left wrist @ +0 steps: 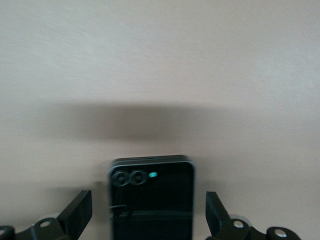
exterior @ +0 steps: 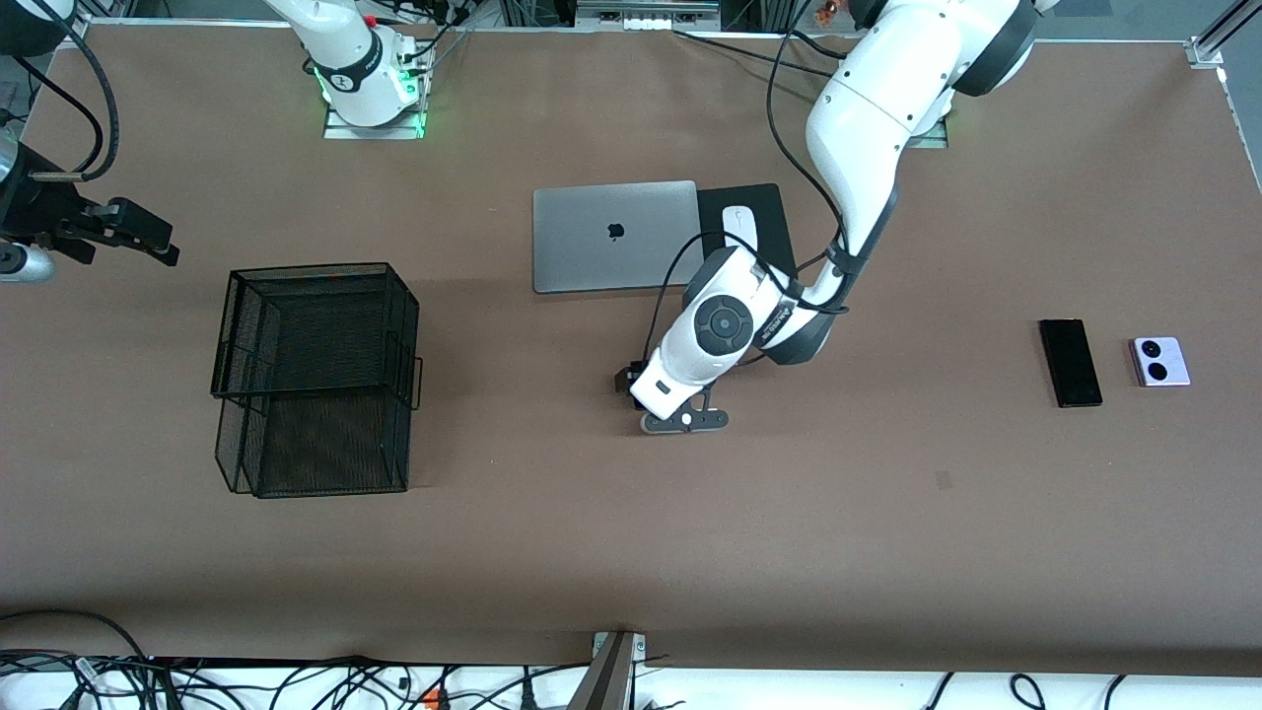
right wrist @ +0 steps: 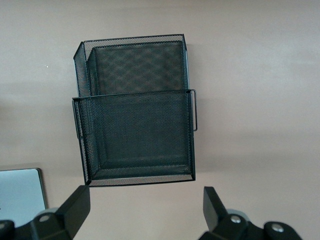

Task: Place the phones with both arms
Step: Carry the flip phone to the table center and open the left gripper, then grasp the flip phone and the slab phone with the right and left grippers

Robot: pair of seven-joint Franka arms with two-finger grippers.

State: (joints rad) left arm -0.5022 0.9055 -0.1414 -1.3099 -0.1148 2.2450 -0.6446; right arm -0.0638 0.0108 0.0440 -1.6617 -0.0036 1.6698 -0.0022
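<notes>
A small black flip phone (left wrist: 151, 202) lies on the brown table between the fingers of my left gripper (left wrist: 147, 199). The fingers are open, with a gap on each side of the phone. In the front view the left gripper (exterior: 683, 419) is low over the middle of the table and hides this phone. A long slim black phone (exterior: 1071, 362) and a lilac-white phone with two black lenses (exterior: 1159, 361) lie side by side toward the left arm's end. My right gripper (exterior: 138, 235) is open and empty near the right arm's end; the right wrist view (right wrist: 146, 194) shows bare table between its fingers.
A black wire mesh basket (exterior: 315, 380) stands toward the right arm's end and also shows in the right wrist view (right wrist: 135, 130). A closed grey laptop (exterior: 613, 235) and a white mouse (exterior: 739, 227) on a black pad (exterior: 771, 209) lie farther from the front camera than the left gripper.
</notes>
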